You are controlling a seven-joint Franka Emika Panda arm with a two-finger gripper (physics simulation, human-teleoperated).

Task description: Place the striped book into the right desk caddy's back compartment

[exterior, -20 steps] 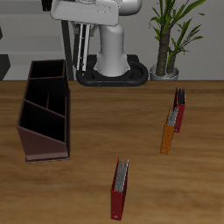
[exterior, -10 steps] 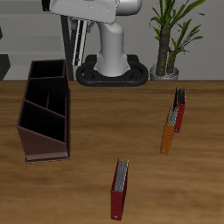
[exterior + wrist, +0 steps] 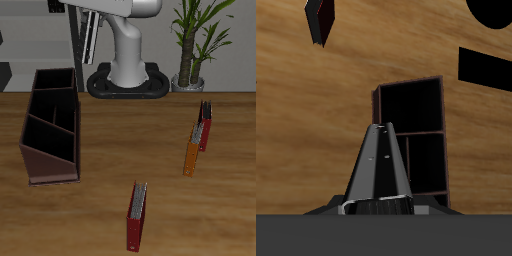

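Nearest the table's front edge, a red book (image 3: pixel 136 217) stands upright on the wooden table (image 3: pixel 100 215). Farther back, the right desk caddy (image 3: pixel 52 126) sits open-topped with its dividers showing, well apart from an orange book (image 3: pixel 190 152). A second red book (image 3: pixel 204 125) stands upright just behind the orange one, near the potted plant (image 3: pixel 195 40). Whether the gripper (image 3: pixel 378 190) is spread or closed cannot be told.

Three thin upright books: two red-covered books (image 3: pixel 136 216), one orange book (image 3: pixel 191 150). One dark reddish-brown wooden desk caddy (image 3: pixel 52 125). One green potted plant (image 3: pixel 196 42).
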